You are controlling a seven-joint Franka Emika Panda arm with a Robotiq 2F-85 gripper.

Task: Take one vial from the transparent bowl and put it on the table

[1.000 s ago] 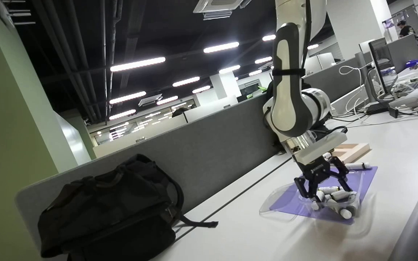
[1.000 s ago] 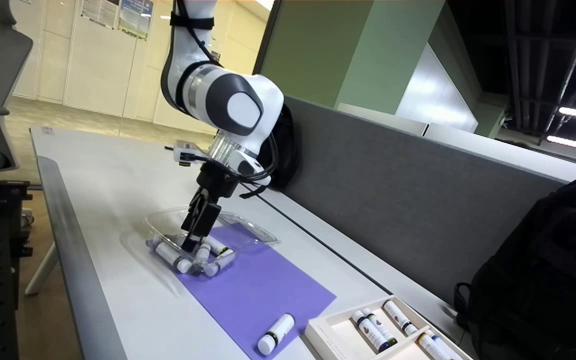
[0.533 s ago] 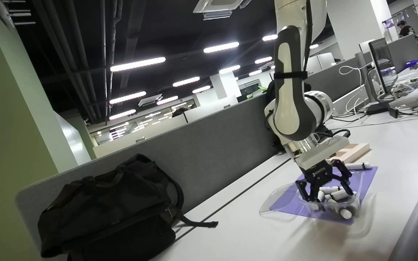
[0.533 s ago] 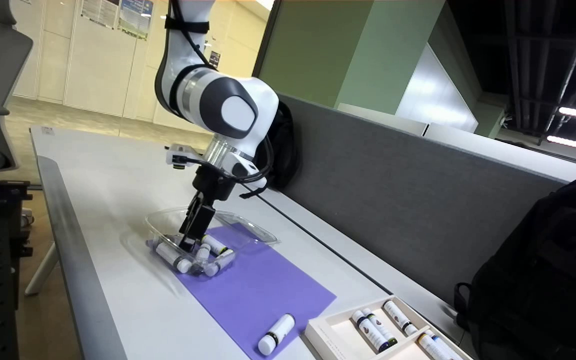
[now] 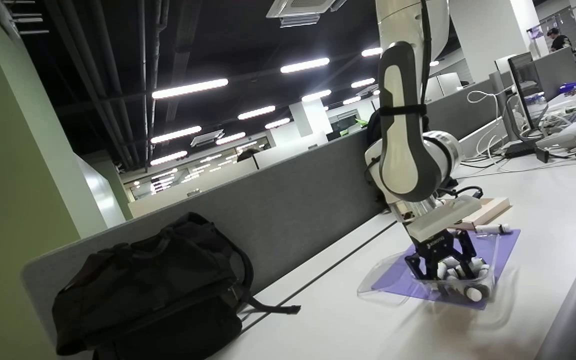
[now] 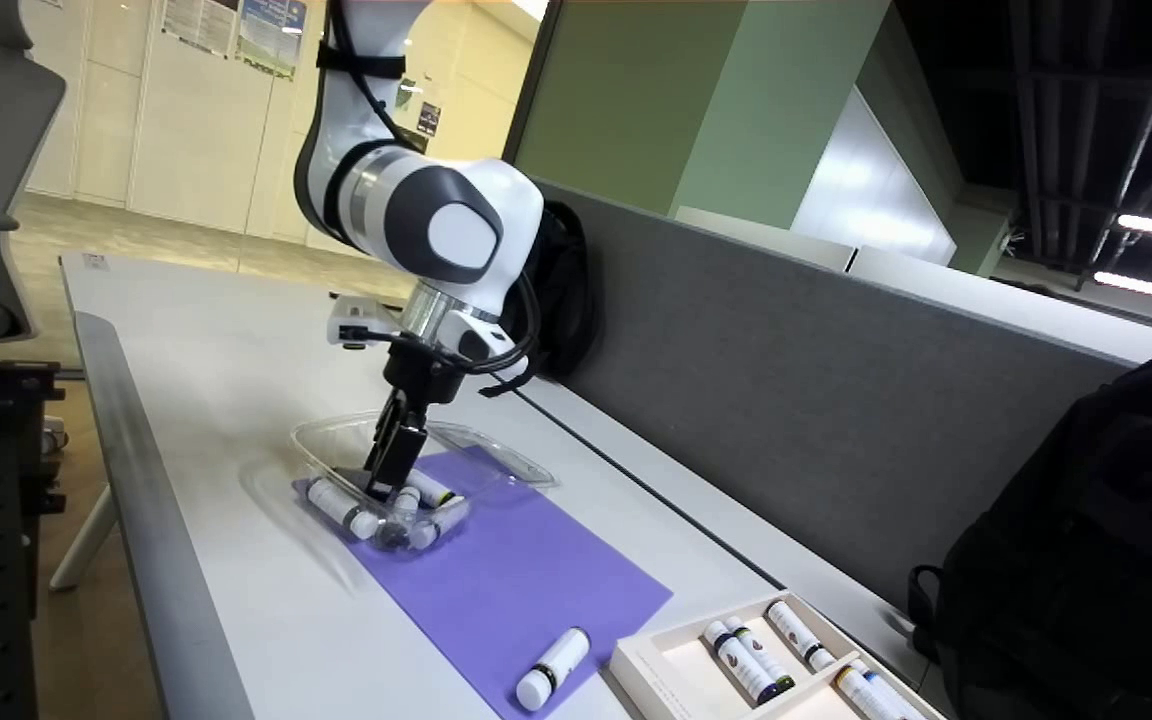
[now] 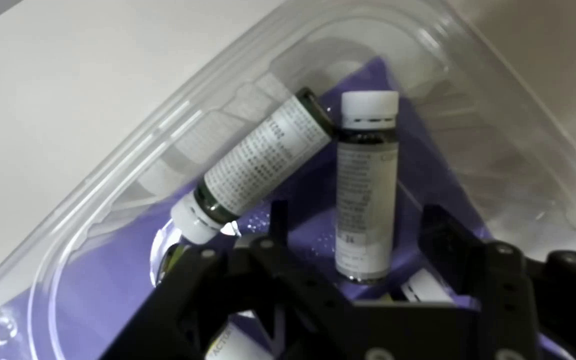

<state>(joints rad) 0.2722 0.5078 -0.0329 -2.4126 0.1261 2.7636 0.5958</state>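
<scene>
On the long, smooth white desktop [image 5: 348,310], the small, shallow clear plastic bowl [image 7: 508,80] sits at the far left end of a flat purple mat [image 6: 506,580] in an exterior view, reaching past the mat's corner. Clear plastic lid [image 6: 496,455] lies folded out to the bowl's right. Several white-labelled vials [image 6: 341,508] lie jumbled inside.

Black two-fingered gripper [image 7: 355,220] on the white and dark-grey arm [image 6: 436,220]: tilted, tips down inside the bowl, fingers parted. In the wrist view, a dark glass vial [image 7: 366,200] with white label and white cap lies between the fingers, a gap showing on each side. A second vial [image 7: 268,155] of the same kind lies aslant to its left, base beside the first one's neck; I cannot tell whether they touch.

In an exterior view, a loose white-labelled vial [image 6: 556,665] lies on the mat's near end, just beside a shallow, pale wooden tray [image 6: 641,690] holding further vials [image 6: 739,662]. A grey fabric divider panel [image 5: 308,200] runs along the desktop, a black fabric backpack [image 5: 153,285] against it at near left in an exterior view.
</scene>
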